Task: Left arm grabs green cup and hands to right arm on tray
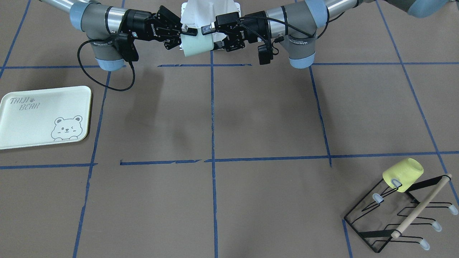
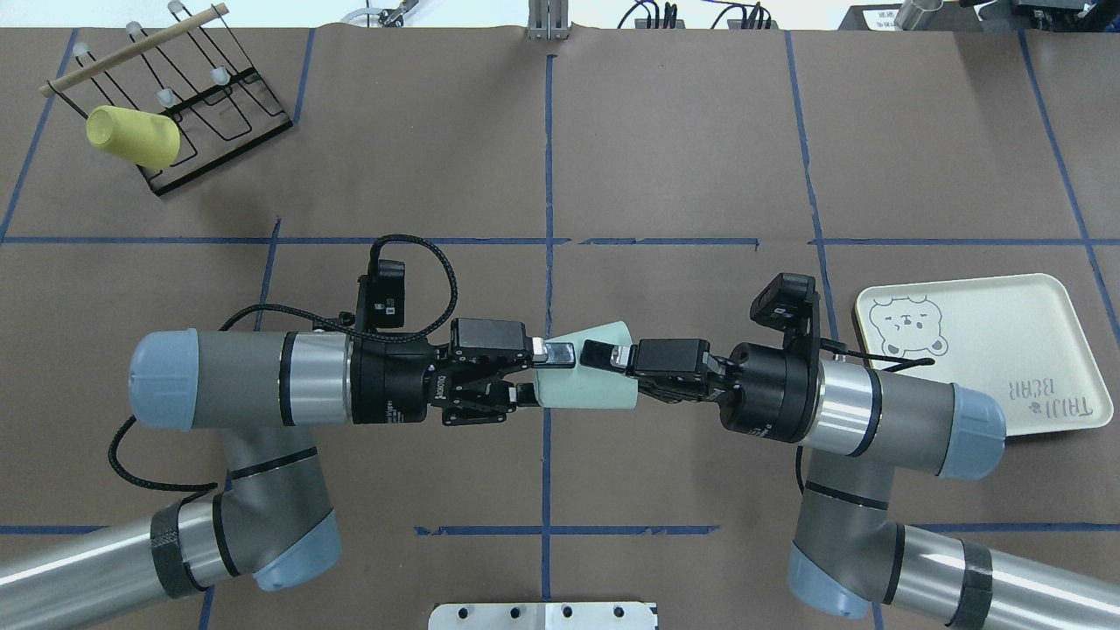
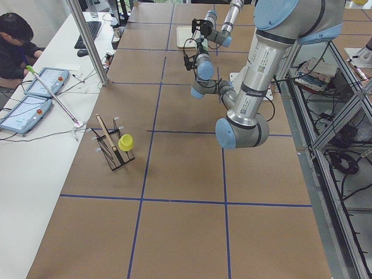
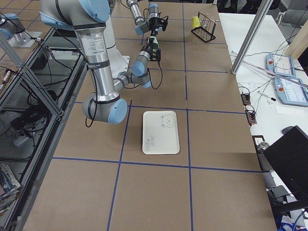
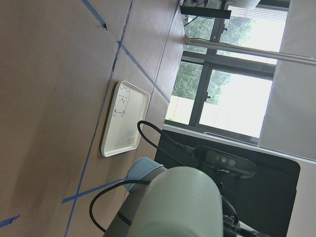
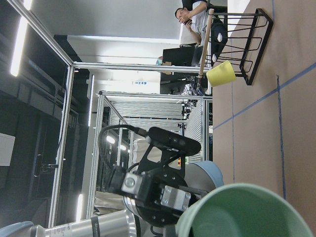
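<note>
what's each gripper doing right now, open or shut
Left gripper: open at the green cup, held above the table.
Right gripper: at the green cup's mouth; cannot tell if closed.

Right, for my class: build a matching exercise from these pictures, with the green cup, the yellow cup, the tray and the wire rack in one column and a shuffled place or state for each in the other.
Column one
1. green cup
2. yellow cup
3. tray
4. wire rack

Column two
A. lies flat, with a bear drawn on it
B. stands with a wooden rod across its top
C. is up in the air
D. hangs on a wire prong

Pairs: 1-C, 2-D, 3-A, 4-B
</note>
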